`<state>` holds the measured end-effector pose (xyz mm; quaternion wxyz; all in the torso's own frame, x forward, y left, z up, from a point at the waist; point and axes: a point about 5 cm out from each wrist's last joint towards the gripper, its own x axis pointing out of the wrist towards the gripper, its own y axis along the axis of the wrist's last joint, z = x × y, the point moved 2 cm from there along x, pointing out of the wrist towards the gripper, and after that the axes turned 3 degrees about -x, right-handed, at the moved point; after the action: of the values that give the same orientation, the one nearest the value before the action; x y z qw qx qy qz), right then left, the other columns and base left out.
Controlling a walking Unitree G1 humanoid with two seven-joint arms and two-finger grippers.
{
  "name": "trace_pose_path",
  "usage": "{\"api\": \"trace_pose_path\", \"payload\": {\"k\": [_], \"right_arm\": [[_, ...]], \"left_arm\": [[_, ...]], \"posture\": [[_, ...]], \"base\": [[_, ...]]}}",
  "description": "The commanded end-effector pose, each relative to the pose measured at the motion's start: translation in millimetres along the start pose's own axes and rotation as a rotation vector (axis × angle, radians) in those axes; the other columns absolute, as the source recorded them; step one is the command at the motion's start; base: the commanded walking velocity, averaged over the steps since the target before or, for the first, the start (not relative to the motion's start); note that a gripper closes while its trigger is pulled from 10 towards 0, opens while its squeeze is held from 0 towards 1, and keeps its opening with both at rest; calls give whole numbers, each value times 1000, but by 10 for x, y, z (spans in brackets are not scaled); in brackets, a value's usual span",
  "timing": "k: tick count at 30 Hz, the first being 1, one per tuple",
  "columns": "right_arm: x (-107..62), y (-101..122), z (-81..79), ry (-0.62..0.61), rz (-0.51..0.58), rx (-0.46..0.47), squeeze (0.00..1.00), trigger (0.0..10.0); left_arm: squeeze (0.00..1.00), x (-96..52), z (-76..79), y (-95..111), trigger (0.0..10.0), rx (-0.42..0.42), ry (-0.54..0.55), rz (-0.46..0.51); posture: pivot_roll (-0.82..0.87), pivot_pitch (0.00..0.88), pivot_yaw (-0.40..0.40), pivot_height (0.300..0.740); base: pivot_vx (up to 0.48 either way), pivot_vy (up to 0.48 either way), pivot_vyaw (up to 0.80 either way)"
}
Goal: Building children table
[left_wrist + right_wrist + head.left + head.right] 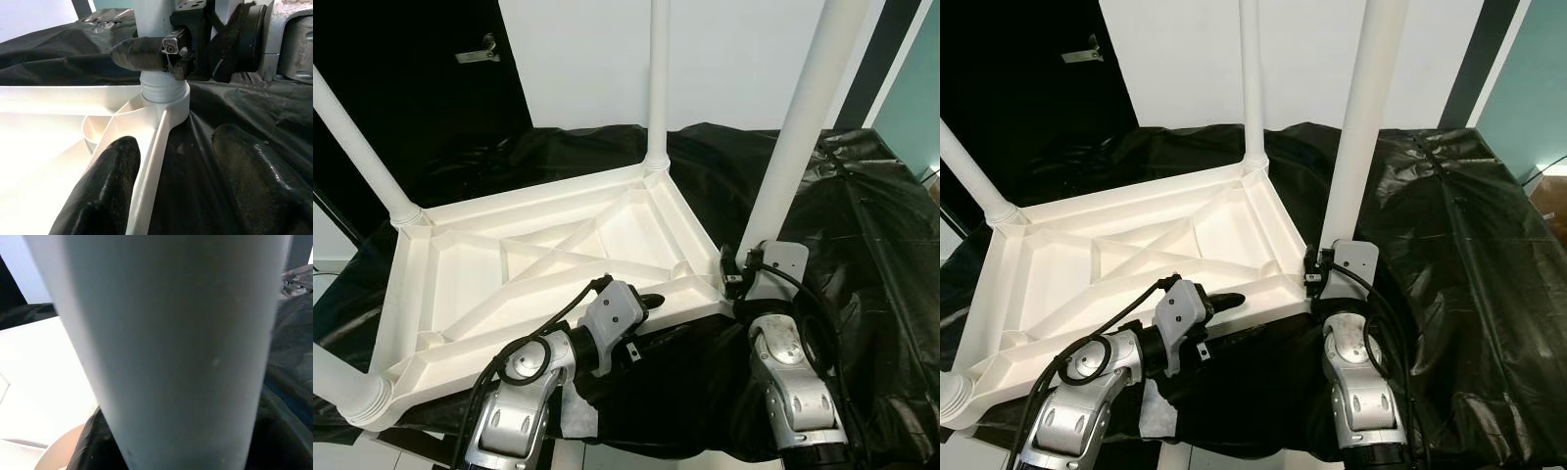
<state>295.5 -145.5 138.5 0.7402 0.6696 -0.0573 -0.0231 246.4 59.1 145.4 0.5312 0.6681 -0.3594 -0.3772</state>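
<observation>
- As the head views show it, the white plastic tabletop (548, 264) lies upside down on the black-draped surface (871, 235), four legs up; it looks light, stiff and smooth, likely slippery.
- Left wrist view: the left end effector (168, 191) straddles the tabletop's rim, fingers (105, 188) apart, steadying rather than clamping. The ribbed rim is the best hold.
- Right wrist view: the near-right leg (171, 347) crowds the lens; the right end effector (146, 53) closes around it just above the threaded socket (164, 93), the sensible place for turning.

Crumpled black plastic sheet (862, 225) (glossy), white wall (744, 59), black door (401, 78) with handle (480, 51)
</observation>
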Motion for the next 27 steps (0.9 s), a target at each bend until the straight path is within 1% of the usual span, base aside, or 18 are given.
{"api": "trace_pose_path", "payload": {"k": [1,2,3,7,9,11,12,13,14,15,16,17,18,19,22,23,24,27], "right_arm": [[-35,-172,118,-50,-79,-31,0,10000],[-36,-147,122,-45,-66,-34,110,10000],[-36,-131,124,-41,-57,-37,1000,10000],[-48,-85,115,10,-27,-26,1000,10000],[-70,-46,131,68,-3,-35,1000,10000],[-83,-50,160,98,-3,-14,1000,10000],[-88,-46,183,125,6,-24,1000,10000],[-91,-44,208,170,9,-15,1000,10000],[-91,-44,208,170,9,-15,1000,10000],[-93,-32,224,216,20,-19,827,10000],[-93,-32,224,216,20,-19,827,10000],[-95,-24,237,258,25,-17,125,10000],[-95,-24,237,258,25,-17,125,10000],[-86,-17,265,315,29,-13,0,10000],[-48,-6,322,443,34,-38,0,10000],[-48,-6,322,443,34,-38,0,10000],[-20,-14,309,521,24,-61,0,10000],[22,-16,278,619,22,-94,0,10000]], "left_arm": [[0,3,-96,-17,10000,-1,132,-6],[0,4,-98,-14,10000,0,132,-6],[0,4,-100,-11,10000,1,132,-6],[0,-6,-110,-10,10000,1,139,-6],[0,-13,-112,-6,10000,-2,144,-5],[0,-14,-107,-7,10000,-1,145,-6],[0,-15,-105,-5,10000,-2,145,-5],[0,-16,-104,-5,10000,-3,146,-5],[0,-16,-104,-5,10000,-3,146,-5],[0,-17,-105,-5,10000,-3,146,-5],[0,-17,-105,-5,10000,-3,146,-5],[0,-17,-106,-6,10000,-3,145,-5],[0,-17,-106,-6,10000,-3,145,-5],[0,-18,-109,-6,10000,-2,145,-6],[0,-16,-118,-6,10000,-1,144,-7],[0,-16,-118,-6,10000,-1,144,-7],[0,-16,-121,-6,10000,1,143,-8],[0,-14,-124,-4,10000,1,143,-8]], "posture": [[-65,21,48,740],[-66,22,45,740],[-67,23,44,740],[-69,28,42,740],[-67,33,39,740],[-68,33,39,740],[-68,36,37,740],[-69,37,39,740],[-69,37,39,740],[-70,38,40,740],[-70,38,40,740],[-71,38,41,740],[-71,38,41,740],[-70,38,42,740],[-69,36,44,740],[-69,36,44,740],[-68,36,47,740],[-66,34,51,740]], "base": [[0,0,0],[0,0,0],[0,0,0],[0,0,0],[0,0,0],[0,0,0],[0,0,0],[0,0,0],[0,0,0],[0,0,0],[0,0,0],[0,0,0],[0,0,0],[0,0,0],[0,0,0],[0,0,0],[0,0,0],[0,0,0]]}}
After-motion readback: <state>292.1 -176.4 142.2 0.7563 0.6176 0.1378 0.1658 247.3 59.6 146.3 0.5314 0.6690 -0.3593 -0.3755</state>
